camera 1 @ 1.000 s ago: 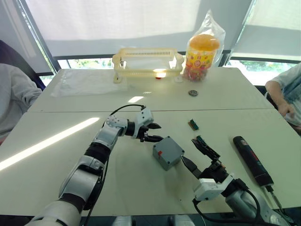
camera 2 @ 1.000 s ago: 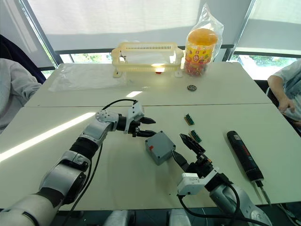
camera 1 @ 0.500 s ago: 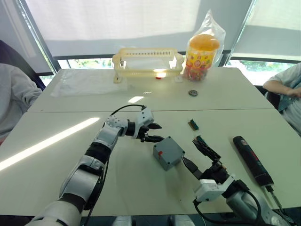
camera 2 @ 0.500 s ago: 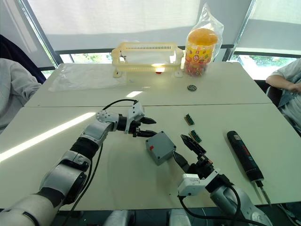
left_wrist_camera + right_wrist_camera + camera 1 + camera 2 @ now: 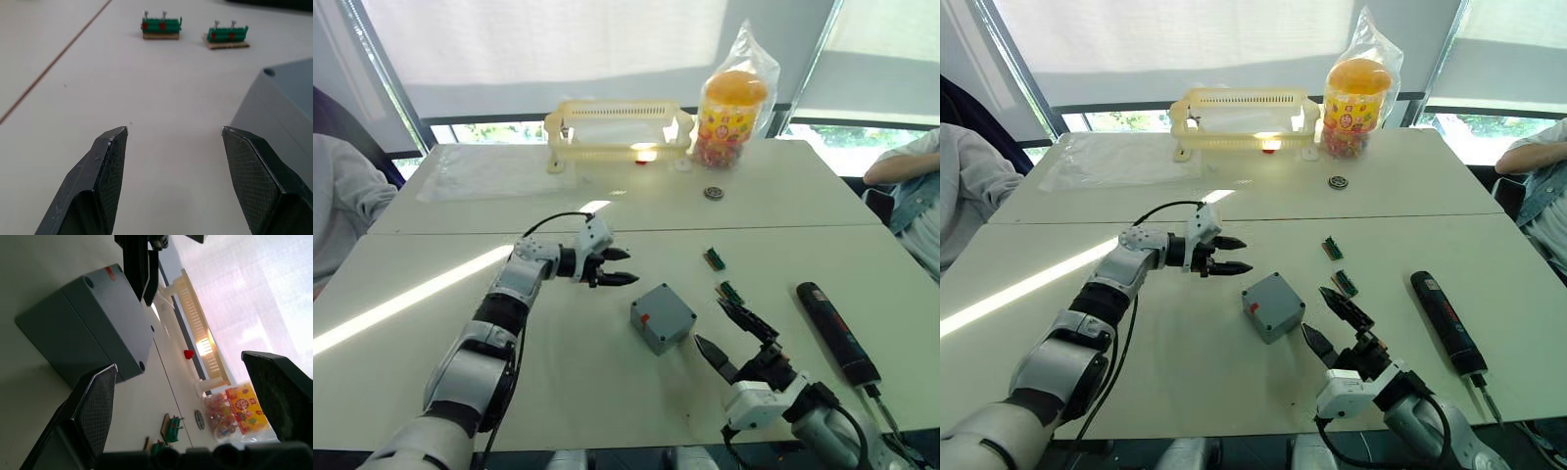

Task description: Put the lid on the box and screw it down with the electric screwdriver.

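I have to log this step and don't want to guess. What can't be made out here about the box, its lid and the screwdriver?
- The box: its hollow is hidden in both eye views, since the lid sits on top.
- Screws: the lid's corner holes show in the right wrist view, too small to tell if screws are in.
- The electric screwdriver: its thin bit near the frame's lower right is too small to make out.

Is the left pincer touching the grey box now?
Apart. The left eye view shows bare table between the left pincer and the box; its fingers are open.
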You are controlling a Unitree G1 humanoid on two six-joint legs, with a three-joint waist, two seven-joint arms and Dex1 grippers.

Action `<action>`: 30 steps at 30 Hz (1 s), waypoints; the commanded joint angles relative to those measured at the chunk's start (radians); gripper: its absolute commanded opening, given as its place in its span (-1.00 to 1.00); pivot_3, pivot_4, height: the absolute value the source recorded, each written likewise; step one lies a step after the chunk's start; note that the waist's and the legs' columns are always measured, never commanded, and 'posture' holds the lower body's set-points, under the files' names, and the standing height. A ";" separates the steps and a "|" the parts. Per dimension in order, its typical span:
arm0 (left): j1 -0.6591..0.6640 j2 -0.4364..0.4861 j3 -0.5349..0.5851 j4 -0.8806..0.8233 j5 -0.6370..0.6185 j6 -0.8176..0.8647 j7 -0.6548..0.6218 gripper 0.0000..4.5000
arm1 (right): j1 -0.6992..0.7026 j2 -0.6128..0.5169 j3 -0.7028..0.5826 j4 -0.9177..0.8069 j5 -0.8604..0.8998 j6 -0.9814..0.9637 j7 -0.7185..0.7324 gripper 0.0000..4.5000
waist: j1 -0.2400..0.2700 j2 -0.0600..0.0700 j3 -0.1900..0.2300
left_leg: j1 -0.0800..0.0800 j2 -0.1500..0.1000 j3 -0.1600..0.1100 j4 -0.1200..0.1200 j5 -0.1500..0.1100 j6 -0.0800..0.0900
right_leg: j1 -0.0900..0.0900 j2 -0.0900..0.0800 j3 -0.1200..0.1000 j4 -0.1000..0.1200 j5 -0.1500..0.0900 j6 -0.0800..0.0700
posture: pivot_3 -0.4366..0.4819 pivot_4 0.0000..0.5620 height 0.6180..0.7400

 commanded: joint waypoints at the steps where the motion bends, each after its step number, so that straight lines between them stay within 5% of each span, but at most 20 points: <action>1: 0.011 -0.009 -0.004 -0.019 0.008 -0.032 0.017 0.38 | -0.028 0.000 0.021 -0.002 0.070 0.001 0.046 0.97 | 0.001 0.000 0.000 | 0.000 0.000 0.000 0.000 0.000 0.000 | 0.000 0.000 0.000 0.000 0.000 0.000 | -0.05 -0.47 1.00; 30: 0.293 0.028 -0.058 -0.484 -0.062 0.234 -0.006 0.38 | -0.219 -0.057 0.058 0.196 0.154 -0.010 0.169 0.97 | 0.001 0.001 0.000 | 0.001 0.000 0.000 0.001 0.000 0.000 | 0.001 0.000 0.000 0.000 0.000 -0.001 | -0.05 -0.47 1.00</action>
